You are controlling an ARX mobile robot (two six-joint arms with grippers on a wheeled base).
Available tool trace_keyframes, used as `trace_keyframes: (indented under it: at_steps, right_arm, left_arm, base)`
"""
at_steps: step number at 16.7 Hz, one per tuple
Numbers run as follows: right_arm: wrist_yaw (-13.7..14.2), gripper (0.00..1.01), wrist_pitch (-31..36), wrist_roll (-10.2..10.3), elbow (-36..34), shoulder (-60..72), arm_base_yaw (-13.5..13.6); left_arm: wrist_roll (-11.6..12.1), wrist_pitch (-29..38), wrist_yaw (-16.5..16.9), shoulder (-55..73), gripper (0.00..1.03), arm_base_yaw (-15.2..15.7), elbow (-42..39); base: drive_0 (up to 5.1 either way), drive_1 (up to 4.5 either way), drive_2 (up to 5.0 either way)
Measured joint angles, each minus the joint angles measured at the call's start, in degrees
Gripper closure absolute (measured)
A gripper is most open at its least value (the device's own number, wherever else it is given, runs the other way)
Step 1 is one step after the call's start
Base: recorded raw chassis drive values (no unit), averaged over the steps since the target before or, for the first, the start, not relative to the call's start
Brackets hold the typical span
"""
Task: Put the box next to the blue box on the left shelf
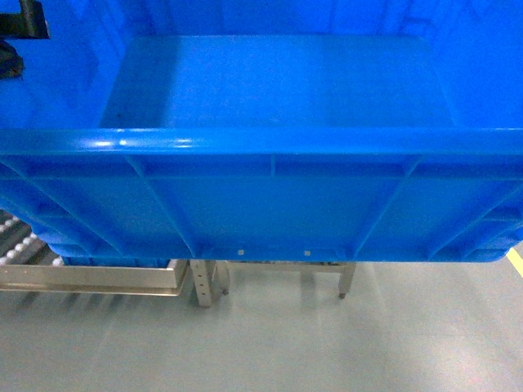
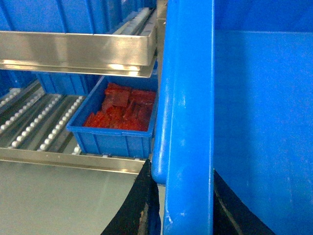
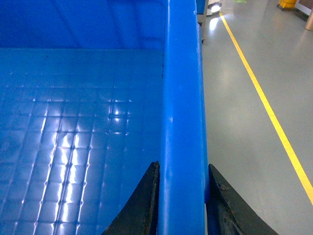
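Note:
The box (image 1: 270,82), a big bright-blue crate, fills the head view with its ribbed near wall toward me, held above the floor. My left gripper (image 2: 182,169) is shut on its left rim, one black finger (image 2: 142,196) outside the wall and one inside. On the opposite rim (image 3: 183,98) my right gripper (image 3: 183,165) is shut the same way. The left shelf (image 2: 39,122), a steel rack with white roller tracks, lies to the left of the box. On it sits a smaller blue box (image 2: 117,134) holding red pieces, close beside the held crate's corner.
An upper steel tier (image 2: 78,49) carries more blue crates (image 2: 73,14) above the roller tracks. The rack's steel front rail (image 1: 90,282) and legs (image 1: 347,282) show under the crate. A yellow line (image 3: 264,98) runs along the grey floor on the right.

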Motion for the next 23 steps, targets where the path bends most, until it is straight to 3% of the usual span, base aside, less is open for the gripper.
trace_keyframes:
  at_steps: [23]
  right_arm:
    - [0.0,0.80,0.1,0.0,0.0,0.0,0.0]
  left_arm:
    - [0.0,0.0,-0.1,0.0,0.87,0.0,0.0]
  base:
    - [-5.0,2.29,2.5]
